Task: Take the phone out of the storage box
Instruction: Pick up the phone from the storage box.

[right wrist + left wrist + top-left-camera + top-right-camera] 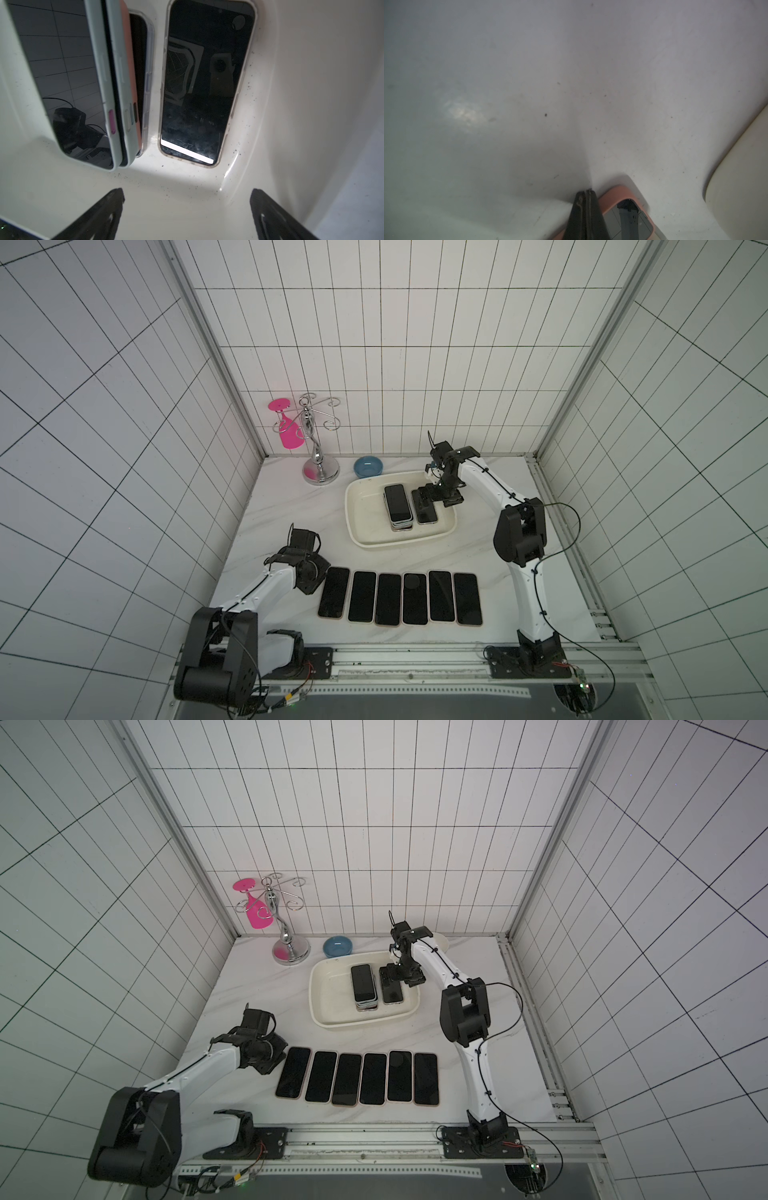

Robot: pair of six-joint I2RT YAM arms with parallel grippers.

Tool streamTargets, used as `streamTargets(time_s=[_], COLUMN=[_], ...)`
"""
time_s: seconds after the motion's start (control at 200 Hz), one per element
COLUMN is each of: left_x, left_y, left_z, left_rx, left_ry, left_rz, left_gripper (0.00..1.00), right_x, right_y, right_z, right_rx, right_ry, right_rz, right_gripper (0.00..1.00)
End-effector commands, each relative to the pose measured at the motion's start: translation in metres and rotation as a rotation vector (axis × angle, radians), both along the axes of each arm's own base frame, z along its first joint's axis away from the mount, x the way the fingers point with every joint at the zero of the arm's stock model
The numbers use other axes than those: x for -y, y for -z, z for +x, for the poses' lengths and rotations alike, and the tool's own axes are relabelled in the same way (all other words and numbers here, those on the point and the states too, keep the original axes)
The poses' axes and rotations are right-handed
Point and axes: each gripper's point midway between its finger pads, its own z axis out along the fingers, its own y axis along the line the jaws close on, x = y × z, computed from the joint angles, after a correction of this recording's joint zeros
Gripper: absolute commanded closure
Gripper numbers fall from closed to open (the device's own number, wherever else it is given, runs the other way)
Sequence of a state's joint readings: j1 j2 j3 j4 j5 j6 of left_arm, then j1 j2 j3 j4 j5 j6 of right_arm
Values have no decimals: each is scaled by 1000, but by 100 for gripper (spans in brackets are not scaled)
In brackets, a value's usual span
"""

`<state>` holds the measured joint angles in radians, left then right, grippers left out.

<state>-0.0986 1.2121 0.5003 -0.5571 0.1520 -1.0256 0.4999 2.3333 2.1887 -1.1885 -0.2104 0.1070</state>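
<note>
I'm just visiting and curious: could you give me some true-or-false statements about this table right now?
1. Six dark-screened phones lie in a row on the white marble table. True.
2. The cream-white plastic storage box is empty. False: it holds a stack of phones and a single phone beside it.
3. The right end effector is open over the box. True.
4. The left end effector grips a phone. False: it is shut on nothing, beside the row's end phone.
5. The small blue bowl sits inside the box. False: it stands outside it, on the table.
</note>
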Motion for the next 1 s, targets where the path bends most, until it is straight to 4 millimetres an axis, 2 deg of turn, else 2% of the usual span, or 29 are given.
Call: streamTargets(time_s=[0.0,0.115,0.24,0.585,0.79,0.995], left_x=[6,7,6,13,15,14], left_y=[7,3,0,-18,-17,-18], left_z=[-20,-25,-30,-25,-32,-36], left_rx=[-62,-59,-52,-21,-18,-21], left_ry=[-2,-14,-32,-42,-64,-69], left_rz=[-38,-47,-55,-106,-131,-130], left_gripper=[100,100,100,100,100,99], right_x=[3,-3,-7,1,-2,3], right_y=[11,25,31,53,69,75], right_z=[2,1,2,8,8,10], right_rx=[-13,-28,-23,-11,-42,-35], right_ry=[-25,-57,-70,-103,-122,-124], right_rz=[-79,-106,-113,-202,-210,-245], right_gripper=[2,1,1,1,1,1])
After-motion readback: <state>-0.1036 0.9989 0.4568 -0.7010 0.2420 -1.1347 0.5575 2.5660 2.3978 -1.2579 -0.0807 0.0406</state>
